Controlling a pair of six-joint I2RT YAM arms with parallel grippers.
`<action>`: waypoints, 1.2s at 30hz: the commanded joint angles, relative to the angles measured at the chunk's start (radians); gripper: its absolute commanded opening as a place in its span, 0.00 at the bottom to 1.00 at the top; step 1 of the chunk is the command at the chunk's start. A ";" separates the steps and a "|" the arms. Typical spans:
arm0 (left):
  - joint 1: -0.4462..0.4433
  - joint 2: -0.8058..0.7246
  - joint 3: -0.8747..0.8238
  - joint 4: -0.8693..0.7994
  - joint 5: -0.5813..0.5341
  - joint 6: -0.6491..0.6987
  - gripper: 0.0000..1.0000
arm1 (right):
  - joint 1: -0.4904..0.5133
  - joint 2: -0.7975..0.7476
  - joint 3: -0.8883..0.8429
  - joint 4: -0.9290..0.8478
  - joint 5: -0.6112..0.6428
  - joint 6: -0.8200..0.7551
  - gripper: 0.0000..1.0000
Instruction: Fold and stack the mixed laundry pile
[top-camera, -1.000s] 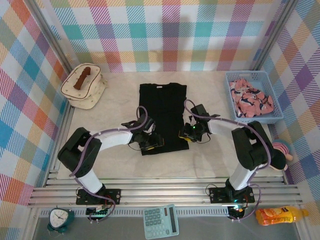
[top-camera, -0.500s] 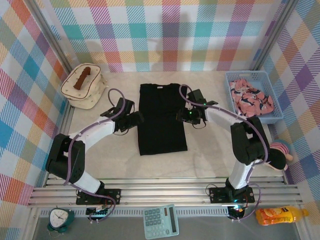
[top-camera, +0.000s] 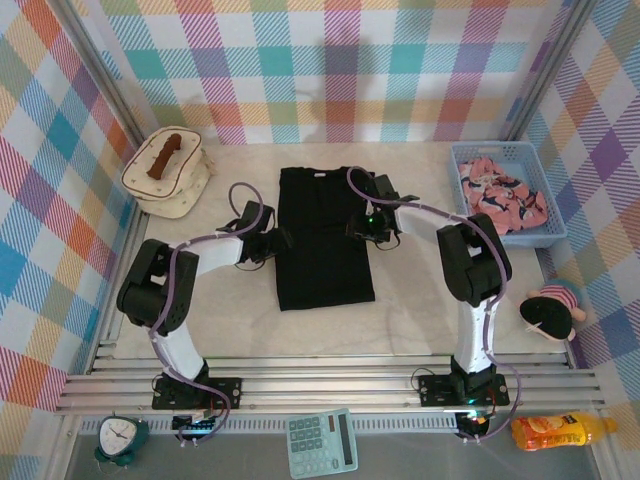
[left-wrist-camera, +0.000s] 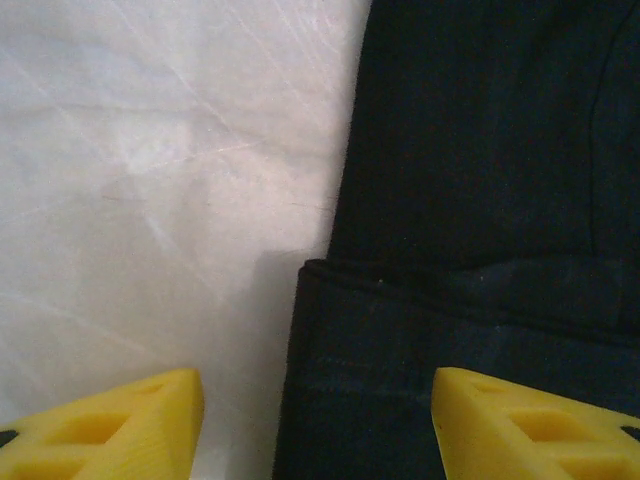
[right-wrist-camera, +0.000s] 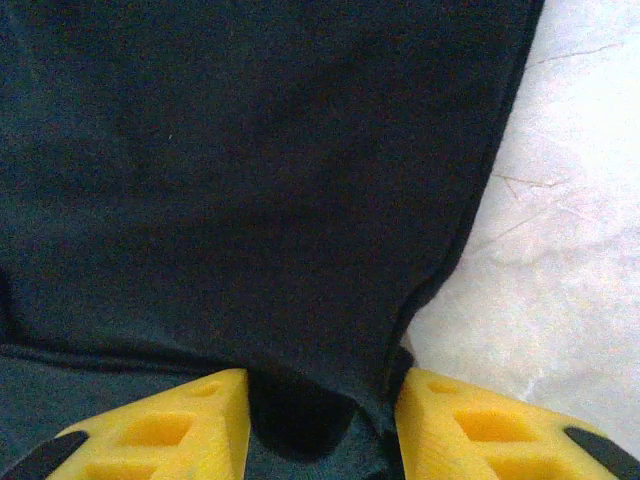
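The black shirt (top-camera: 325, 240) lies flat mid-table as a long narrow rectangle, collar at the far end. My left gripper (top-camera: 272, 240) sits at its left edge; in the left wrist view the left gripper (left-wrist-camera: 315, 430) is open, its yellow fingers straddling the black shirt's (left-wrist-camera: 480, 150) folded edge. My right gripper (top-camera: 366, 228) is at the right edge; in the right wrist view the right gripper (right-wrist-camera: 322, 430) is closing on a puckered fold of the black shirt (right-wrist-camera: 250, 150). The pink printed garment (top-camera: 500, 200) is crumpled in the blue basket.
A light-blue mesh basket (top-camera: 505, 238) stands at the right back. A cream quilted bag (top-camera: 168, 175) with a brown handle sits at the left back. A doll (top-camera: 550, 310) lies by the right wall. Bare table (left-wrist-camera: 150, 150) shows left of the shirt.
Both grippers have moved from the shirt's near hem up along its sides to mid-length. The left one swung out to the left edge. The shirt lies the same.
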 joint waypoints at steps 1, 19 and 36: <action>0.007 0.018 0.005 0.087 0.061 -0.011 0.57 | 0.007 0.021 0.041 -0.009 0.001 -0.002 0.32; -0.024 -0.085 0.088 -0.029 0.055 0.083 0.00 | 0.003 -0.189 -0.047 -0.095 0.112 0.017 0.00; -0.028 0.043 0.160 -0.075 0.108 0.090 0.50 | -0.026 -0.142 -0.049 -0.136 0.114 0.044 0.43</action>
